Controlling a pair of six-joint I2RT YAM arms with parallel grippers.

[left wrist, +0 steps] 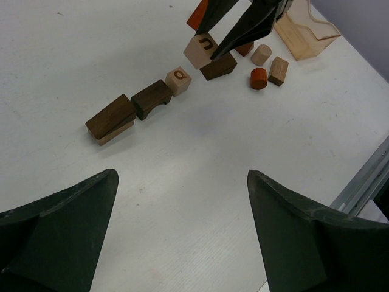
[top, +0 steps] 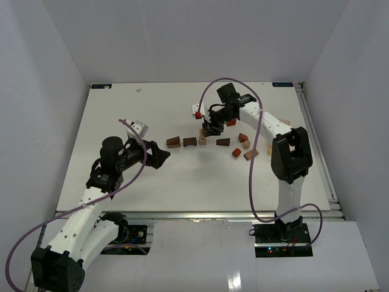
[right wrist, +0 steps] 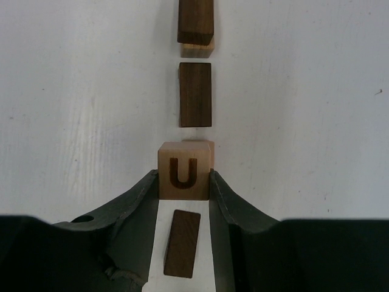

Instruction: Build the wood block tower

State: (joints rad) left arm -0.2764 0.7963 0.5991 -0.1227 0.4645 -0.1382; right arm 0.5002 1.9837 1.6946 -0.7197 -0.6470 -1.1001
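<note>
My right gripper (right wrist: 183, 175) is shut on a tan cube marked "U" (right wrist: 184, 171) and holds it off the table, over the row of blocks (top: 208, 129). In the left wrist view the U cube (left wrist: 199, 51) hangs just above and behind a tan cube marked "O" (left wrist: 178, 81). The row also holds a dark brown arch (left wrist: 152, 99), a dark wedge on a tan piece (left wrist: 111, 118) and a dark wedge (left wrist: 219, 66). My left gripper (left wrist: 182, 176) is open and empty, on the near left of the row (top: 163, 156).
A red cylinder (left wrist: 258, 78), a tan cylinder (left wrist: 261, 55) and a tan block (left wrist: 278, 70) lie right of the row. A tan wooden box (left wrist: 304, 33) stands beyond them. A white piece with a red knob (top: 197, 113) is mounted on the right gripper.
</note>
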